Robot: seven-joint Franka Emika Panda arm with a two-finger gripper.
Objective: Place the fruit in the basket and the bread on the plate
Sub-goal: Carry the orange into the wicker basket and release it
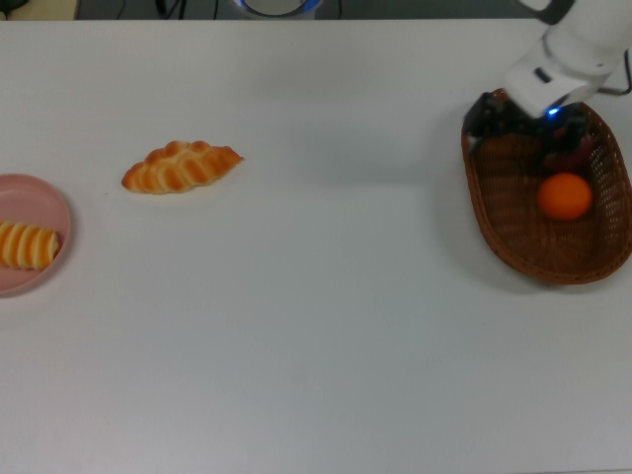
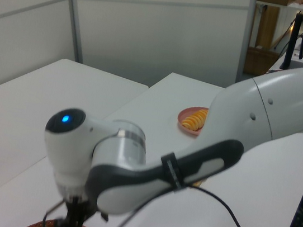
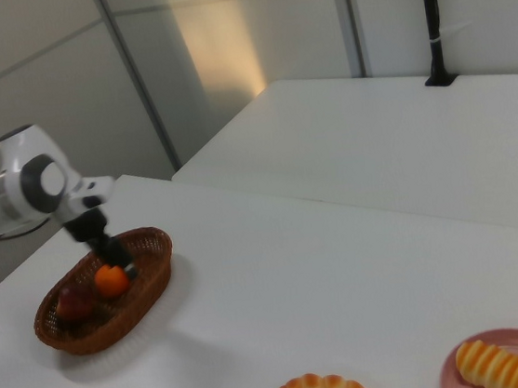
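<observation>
The orange mandarin (image 1: 565,196) lies loose inside the brown wicker basket (image 1: 523,237) at the top view's right. Beside it in the basket is the dark red apple (image 3: 73,303), which the arm partly hides in the top view. My gripper (image 1: 528,128) hangs open over the basket's far left end, holding nothing. The braided bread (image 1: 182,166) lies on the white table. The striped bread (image 1: 27,245) rests on the pink plate (image 1: 30,197) at the top view's left edge.
The white arm reaches in from the top view's upper right and fills much of the left view. A second white table with a black pole (image 3: 431,15) stands behind in the right view.
</observation>
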